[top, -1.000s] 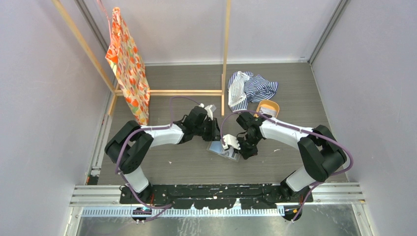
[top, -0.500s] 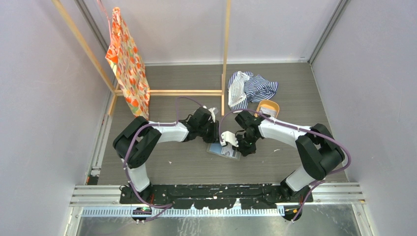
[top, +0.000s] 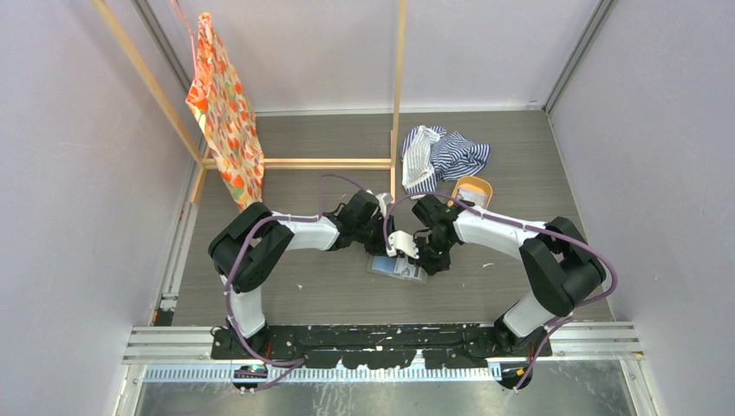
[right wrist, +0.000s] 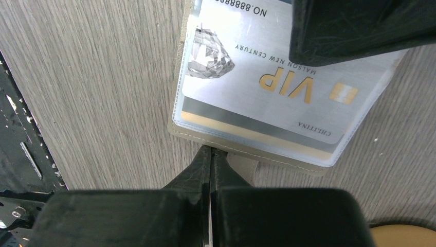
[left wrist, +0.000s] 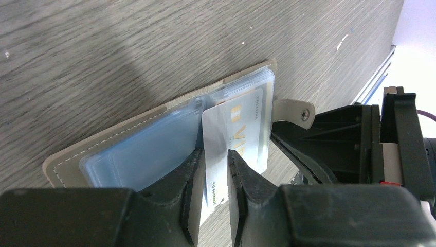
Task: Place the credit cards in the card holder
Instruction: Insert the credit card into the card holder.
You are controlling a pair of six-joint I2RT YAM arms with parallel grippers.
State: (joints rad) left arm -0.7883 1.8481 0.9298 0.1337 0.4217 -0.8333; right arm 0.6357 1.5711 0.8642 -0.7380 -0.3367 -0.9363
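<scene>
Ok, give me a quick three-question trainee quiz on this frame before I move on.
1. True or false: the left gripper is shut.
2. Which word is printed in gold on the credit card? A) VIP B) VISA C) GOLD
3. Is the card holder lying open or folded shut?
Key: 1 false, it is part open around the credit card; 2 A; 3 open.
</scene>
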